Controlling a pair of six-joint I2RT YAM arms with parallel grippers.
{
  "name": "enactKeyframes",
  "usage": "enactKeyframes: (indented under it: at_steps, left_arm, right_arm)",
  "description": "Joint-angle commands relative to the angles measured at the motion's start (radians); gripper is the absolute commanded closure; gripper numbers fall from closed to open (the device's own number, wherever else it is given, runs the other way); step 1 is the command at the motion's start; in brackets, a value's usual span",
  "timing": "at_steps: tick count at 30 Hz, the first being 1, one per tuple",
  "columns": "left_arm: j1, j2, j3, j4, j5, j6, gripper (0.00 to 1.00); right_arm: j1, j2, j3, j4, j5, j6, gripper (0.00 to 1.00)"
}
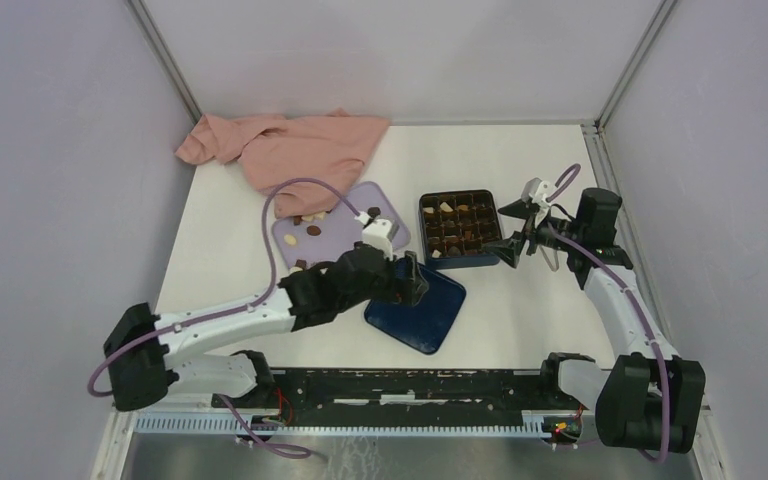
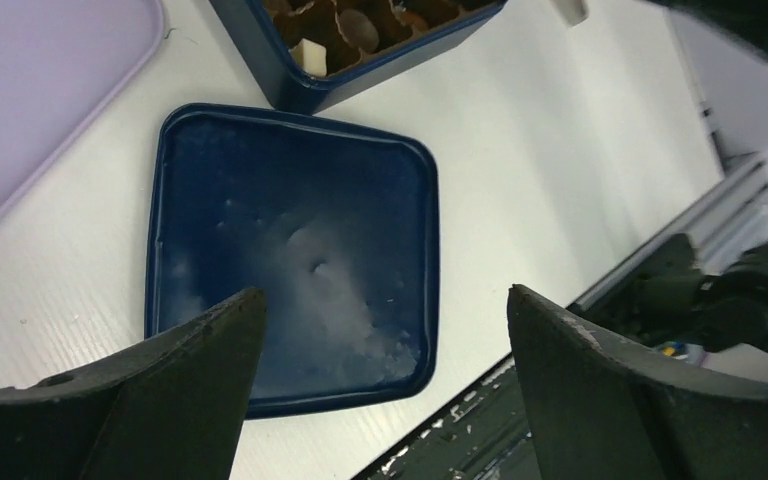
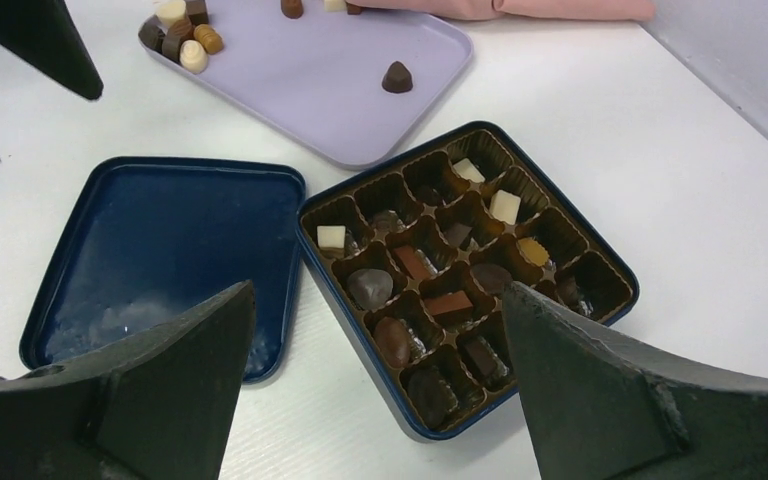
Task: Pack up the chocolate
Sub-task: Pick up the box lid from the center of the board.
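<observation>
Left gripper (image 2: 385, 298) over lid (image 2: 290, 230) beside box (image 2: 360, 75)

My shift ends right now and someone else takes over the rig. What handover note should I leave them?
Tools: left tool open, empty, at the blue lid; right tool open, empty, beside the box.
Things: boxed chocolates fill many cells; loose chocolates lie on the lilac tray.
Done: box partly packed, lid off.
Left: move the tray pieces into free cells, then probably put the lid on.

Brown and cream chocolate (image 3: 369, 287), dark blue box (image 3: 430, 433) (lid (image 3: 160, 250) too), lilac tray (image 3: 320, 80), pink cloth (image 1: 290, 145).
</observation>
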Motion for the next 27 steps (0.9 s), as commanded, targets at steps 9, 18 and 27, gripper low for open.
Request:
enactKeyframes:
  at_steps: [9,18,27]
  left_arm:
    - [-0.209,0.568,0.465,-0.376,-0.345,-0.051,0.33]
    - [-0.263,0.775,0.634,-0.379,-0.247,-0.017,0.44]
    - [-0.270,0.874,0.715,-0.399,-0.213,-0.011,0.48]
  right_arm:
    - [-0.004,0.011,0.067,-0.054,0.137,-0.035,0.02]
    - [-0.005,0.013,0.074,-0.058,0.277,-0.042,0.02]
    - [-0.008,0.028,0.080,-0.062,0.311,-0.043,0.02]
